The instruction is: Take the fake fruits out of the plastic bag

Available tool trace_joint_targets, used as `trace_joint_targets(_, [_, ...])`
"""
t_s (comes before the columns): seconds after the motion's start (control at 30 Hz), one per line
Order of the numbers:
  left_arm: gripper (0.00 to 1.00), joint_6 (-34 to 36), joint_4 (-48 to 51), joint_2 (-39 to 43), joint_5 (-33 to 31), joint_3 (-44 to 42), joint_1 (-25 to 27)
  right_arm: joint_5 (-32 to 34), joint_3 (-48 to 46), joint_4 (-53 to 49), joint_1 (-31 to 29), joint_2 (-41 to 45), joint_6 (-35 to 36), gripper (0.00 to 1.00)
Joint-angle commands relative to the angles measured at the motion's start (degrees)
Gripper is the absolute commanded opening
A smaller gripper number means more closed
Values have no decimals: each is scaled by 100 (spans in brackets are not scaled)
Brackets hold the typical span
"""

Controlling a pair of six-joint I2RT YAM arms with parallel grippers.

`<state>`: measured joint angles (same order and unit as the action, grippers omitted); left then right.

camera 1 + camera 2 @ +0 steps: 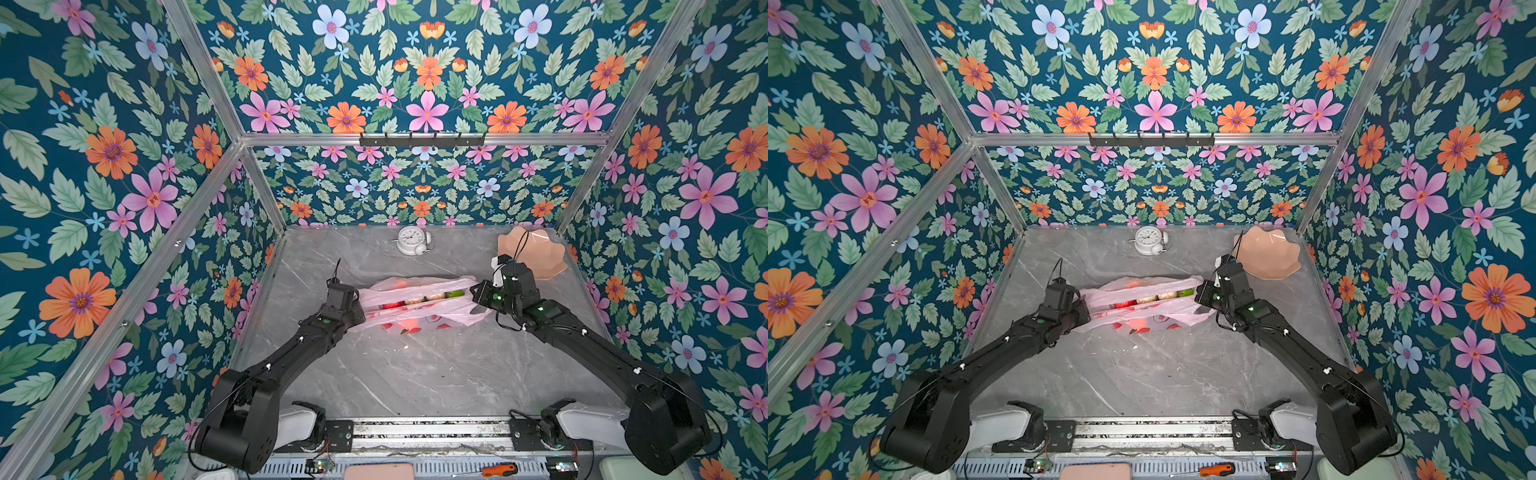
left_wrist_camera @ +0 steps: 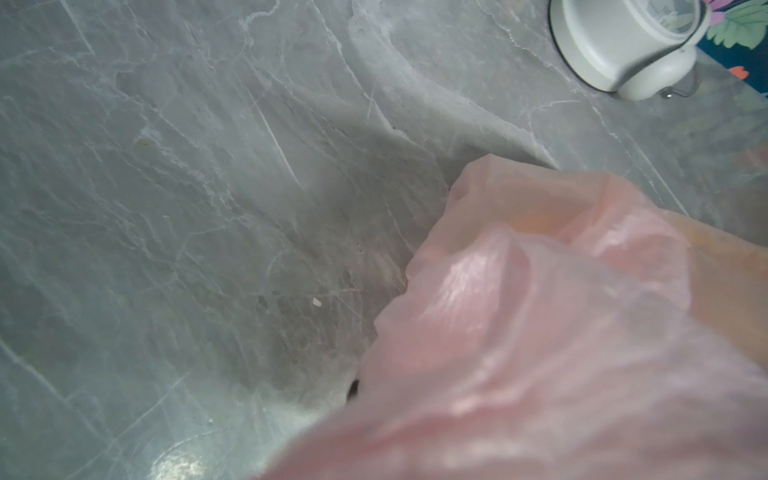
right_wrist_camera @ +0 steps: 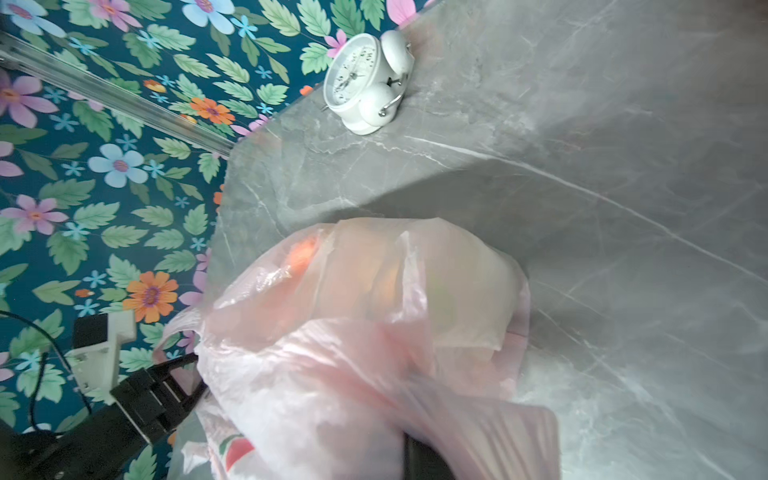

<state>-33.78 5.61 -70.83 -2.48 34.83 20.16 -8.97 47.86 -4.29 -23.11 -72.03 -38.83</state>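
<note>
Left claw (image 1: 360, 306) is closed on the left end of the plastic bag (image 1: 415, 287). Right claw (image 1: 475, 292) is closed on the bag's right end. The bag mouth is stretched into a long slit between the two claws in both top views, and the bag body rests on the grey desk (image 1: 415, 374).

The fake fruits (image 1: 424, 299) are inside the bag, in a row along the slit. The red apple (image 1: 392, 305) is nearest the left claw, the cream fruits (image 1: 415, 299) are in the middle, and the green fruit (image 1: 455, 294) is just beside the right claw.

In the left wrist view pink film (image 2: 540, 332) covers the claw, so the fingers are hidden. In the right wrist view the bag (image 3: 332, 332) drapes over the claw, with blurry orange and green shapes showing through.

A white alarm clock (image 1: 411, 240) sits beyond both claws. A peach scalloped dish (image 1: 540, 257) sits behind the right claw, apart from the bag.
</note>
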Motion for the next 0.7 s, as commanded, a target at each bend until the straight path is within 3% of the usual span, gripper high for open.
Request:
trace_joint_targets(0.0, [0, 339, -541, 147, 98, -70, 287, -384, 91, 476, 17, -199, -190, 0])
trace_joint_targets(0.13, [0, 616, -508, 25, -413, 166, 1021, -636, 228, 708, 17, -491, -200, 0])
trace_joint_targets(0.27, [0, 701, -623, -54, -435, 210, 1213, -459, 491, 401, 17, -653, 57, 0])
trace_joint_targets(0.33, [0, 724, -665, -7, -451, 153, 1235, -202, 707, -25, 18, -669, 239, 15])
trace_joint_targets(0.4, [0, 748, -660, 17, -454, 114, 1249, 41, 902, -463, 17, -621, 433, 42])
trace_joint_targets(0.5, [0, 733, -681, 96, -516, 54, 1294, 339, 1018, -902, -17, -448, 532, 65])
trace_joint_targets(0.6, [0, 626, -688, 169, -615, 39, 1345, 1017, 1220, -1570, -239, -263, 638, 78])
trace_joint_targets(0.67, [0, 538, -675, 190, -686, 74, 1392, 1599, 1399, -2064, -488, -199, 700, 81])
